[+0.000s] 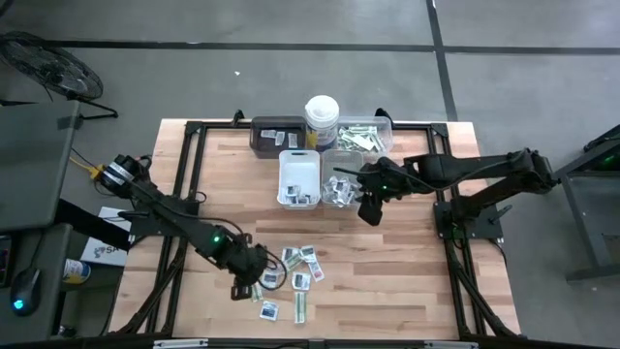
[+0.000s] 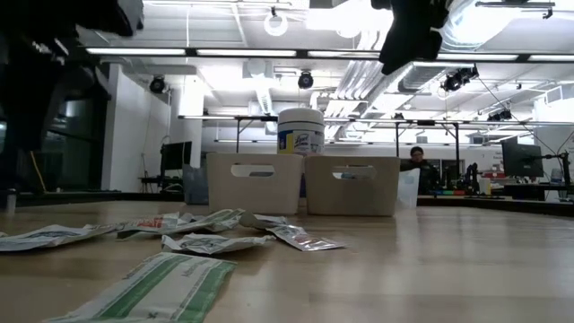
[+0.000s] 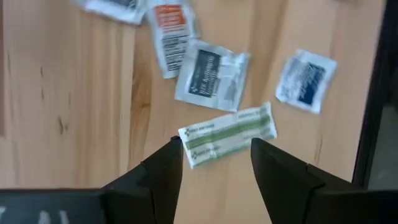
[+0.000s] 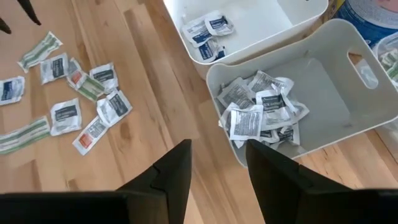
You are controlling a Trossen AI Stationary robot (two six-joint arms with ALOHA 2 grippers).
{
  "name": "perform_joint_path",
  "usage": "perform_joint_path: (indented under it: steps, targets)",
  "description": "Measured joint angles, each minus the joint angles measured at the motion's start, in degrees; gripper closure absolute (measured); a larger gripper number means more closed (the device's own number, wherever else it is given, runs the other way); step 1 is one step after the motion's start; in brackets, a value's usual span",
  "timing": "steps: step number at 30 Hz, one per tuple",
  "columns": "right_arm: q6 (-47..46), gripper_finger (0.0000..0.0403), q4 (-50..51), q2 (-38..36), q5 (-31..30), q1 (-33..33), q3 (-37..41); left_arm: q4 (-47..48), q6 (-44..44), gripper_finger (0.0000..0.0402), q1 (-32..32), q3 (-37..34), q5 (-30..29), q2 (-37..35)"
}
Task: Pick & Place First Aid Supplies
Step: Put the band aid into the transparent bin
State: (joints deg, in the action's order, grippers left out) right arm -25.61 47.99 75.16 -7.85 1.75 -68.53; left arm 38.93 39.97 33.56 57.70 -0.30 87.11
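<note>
Looking across the pale wooden tabletop (image 1: 407, 281), you see a lit workshop behind. Your left gripper (image 3: 214, 163), fingers apart, hovers over a green-and-white strip packet (image 3: 227, 134) among scattered sachets (image 4: 65, 115). Your right gripper (image 4: 217, 165), also parted, hangs beside the grey plastic bin (image 4: 348, 112) holding white sachets (image 4: 258, 115).

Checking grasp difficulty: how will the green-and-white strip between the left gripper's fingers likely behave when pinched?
The green-and-white strip lies flat on the table, so it probably slides before lifting. It looks thin and papery: likely light and floppy. The left gripper is open above it.
</note>
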Motion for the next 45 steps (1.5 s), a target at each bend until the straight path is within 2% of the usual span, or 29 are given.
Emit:
perform_joint_path:
  steps: [4,9,14,36,40,45]
  targets:
    - [0.1,0.0256,0.0,0.0,-0.8,1.1,0.0,-2.0,6.9,0.0215,-0.2,-1.7,-0.2,0.0]
    - [0.1,0.0256,0.0,0.0,-0.8,1.8,0.0,-0.8,10.0,0.0215,-0.1,-1.8,0.2,0.6]
    - [0.1,0.0256,0.1,0.0,-0.8,2.5,0.0,0.0,15.1,0.0215,-0.2,-1.8,3.8,3.5]
    - [1.9,0.0256,0.8,0.0,-0.6,2.9,0.0,-2.8,16.0,0.0218,-0.1,-1.4,4.8,15.8]
    - [2.2,0.0256,1.0,0.0,-0.6,2.9,0.0,-3.3,15.9,0.0247,-0.2,-1.4,5.4,16.8]
    - [2.7,0.0256,1.2,0.0,-0.6,3.2,0.0,-4.4,16.7,0.0321,-0.2,-1.4,5.3,17.0]
